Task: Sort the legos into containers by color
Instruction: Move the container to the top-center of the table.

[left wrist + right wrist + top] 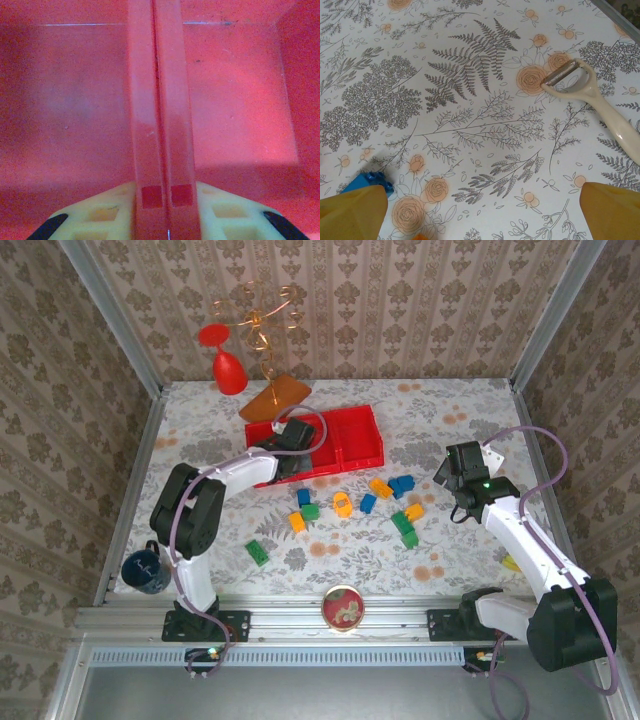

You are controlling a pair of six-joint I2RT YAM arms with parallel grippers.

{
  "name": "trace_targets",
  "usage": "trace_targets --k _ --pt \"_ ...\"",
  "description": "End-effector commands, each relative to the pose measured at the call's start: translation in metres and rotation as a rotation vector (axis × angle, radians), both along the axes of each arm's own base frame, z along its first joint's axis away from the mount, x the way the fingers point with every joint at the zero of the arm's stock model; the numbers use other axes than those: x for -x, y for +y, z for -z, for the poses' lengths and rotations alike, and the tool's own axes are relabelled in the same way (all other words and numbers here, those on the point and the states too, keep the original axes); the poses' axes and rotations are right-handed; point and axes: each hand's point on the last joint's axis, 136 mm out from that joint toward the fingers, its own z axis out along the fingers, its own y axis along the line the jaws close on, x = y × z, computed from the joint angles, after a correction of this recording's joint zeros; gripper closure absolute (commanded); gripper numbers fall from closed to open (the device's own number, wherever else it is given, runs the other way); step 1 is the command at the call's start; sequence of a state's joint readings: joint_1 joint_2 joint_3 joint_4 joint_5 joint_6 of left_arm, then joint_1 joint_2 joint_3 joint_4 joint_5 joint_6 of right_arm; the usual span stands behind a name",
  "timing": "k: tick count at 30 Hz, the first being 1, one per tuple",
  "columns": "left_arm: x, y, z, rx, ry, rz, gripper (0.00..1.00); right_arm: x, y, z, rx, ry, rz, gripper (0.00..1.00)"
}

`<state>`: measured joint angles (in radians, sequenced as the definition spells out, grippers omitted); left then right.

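The red tray (360, 435) lies at mid-table with its containers side by side. My left gripper (290, 434) reaches down into the tray's left part. In the left wrist view its fingers (145, 125) stand closed on the tray's red divider. Several legos lie loose in front of the tray: blue (303, 497), green (404, 528), orange (381, 487). One green lego (258, 553) sits apart at the near left. My right gripper (452, 480) (482, 215) hovers open over bare cloth, with a blue lego (367, 179) by its left finger.
A red goblet (228, 365) and an orange-brown board (275, 398) stand behind the tray. A dark blue mug (145, 570) sits at the near left. A round lid (343, 608) rests on the front rail. A cream peeler (590, 95) lies to the right.
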<state>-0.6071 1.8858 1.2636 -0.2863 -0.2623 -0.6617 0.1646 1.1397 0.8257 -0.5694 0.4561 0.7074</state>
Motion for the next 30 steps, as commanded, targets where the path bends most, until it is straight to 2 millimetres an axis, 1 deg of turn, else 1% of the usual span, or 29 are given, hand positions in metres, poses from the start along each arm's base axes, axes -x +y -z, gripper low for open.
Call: trace_targets --k 1,4,7,9,12,17,20,25,30 --pt "0.020 0.003 0.023 -0.018 0.104 -0.006 0.71 -0.002 0.002 -0.015 -0.011 -0.029 0.004 0.00" --pt "0.023 -0.005 0.023 -0.023 0.108 0.012 0.71 -0.003 0.003 -0.014 -0.015 -0.032 0.002 0.00" --pt "0.025 -0.012 0.023 -0.024 0.111 0.028 0.68 -0.003 0.003 -0.014 -0.018 -0.031 0.000 0.00" --pt "0.026 -0.018 0.024 -0.024 0.114 0.041 0.67 -0.002 0.003 -0.014 -0.016 -0.029 -0.003 0.00" --pt "0.028 -0.031 0.023 -0.020 0.110 0.065 0.68 -0.001 0.003 -0.015 -0.011 -0.031 -0.004 0.00" --pt "0.027 -0.050 0.023 -0.021 0.109 0.107 0.68 0.000 0.002 -0.017 -0.010 -0.042 -0.005 0.00" --pt "0.025 -0.058 0.022 -0.011 0.105 0.111 0.68 0.001 0.002 -0.018 -0.008 -0.043 -0.006 0.00" --pt "0.020 -0.070 0.022 0.006 0.102 0.119 0.66 0.001 0.002 -0.018 -0.010 -0.046 -0.006 0.00" --pt "0.015 -0.071 0.025 0.002 0.099 0.111 0.65 0.001 0.002 -0.019 -0.009 -0.045 -0.008 0.00"
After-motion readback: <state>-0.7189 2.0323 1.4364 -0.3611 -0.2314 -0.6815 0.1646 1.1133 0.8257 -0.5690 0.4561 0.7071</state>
